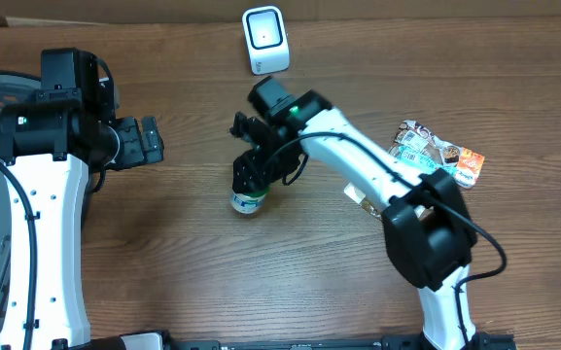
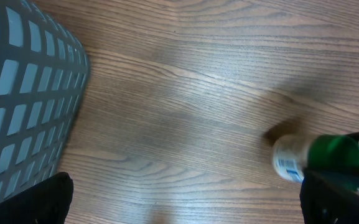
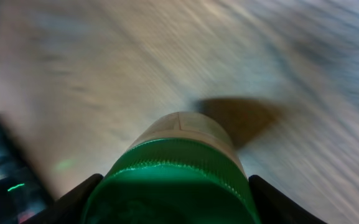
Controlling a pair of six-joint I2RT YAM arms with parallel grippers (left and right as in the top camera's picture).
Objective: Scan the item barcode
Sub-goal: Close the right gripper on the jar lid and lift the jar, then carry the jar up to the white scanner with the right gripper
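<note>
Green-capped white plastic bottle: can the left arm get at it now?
Probably not: the right gripper holds the green-capped white plastic bottle by its cap. Only bare wooden table separates it from the open left gripper.

Both arms share one build: white shell links set between black joint housings. The left arm (image 1: 42, 204), along the left edge of the overhead frame, has a black cable running down its white link and a small green light on its black housing. The right arm (image 1: 358, 160), from lower right toward centre, also shows a green light, with black cables looping beside it. The left claw (image 1: 152, 139) and right claw (image 1: 250, 180) are black.
</note>
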